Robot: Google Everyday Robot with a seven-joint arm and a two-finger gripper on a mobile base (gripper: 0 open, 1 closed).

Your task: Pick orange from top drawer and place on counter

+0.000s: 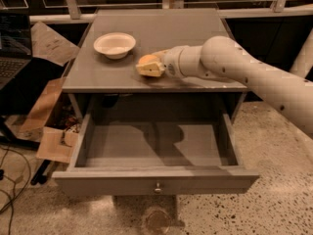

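Camera view: gripper low over counter near front edge, fingers clamped on orange, near white bowl. Orange-counter contact unclear. Top drawer pulled open below. Arm crosses counter.

One orange; one white bowl; one top drawer; one counter; one laptop. One gripper, low over the counter, clasps the orange.

Grey counter, white bowl back left, claw holding orange near front
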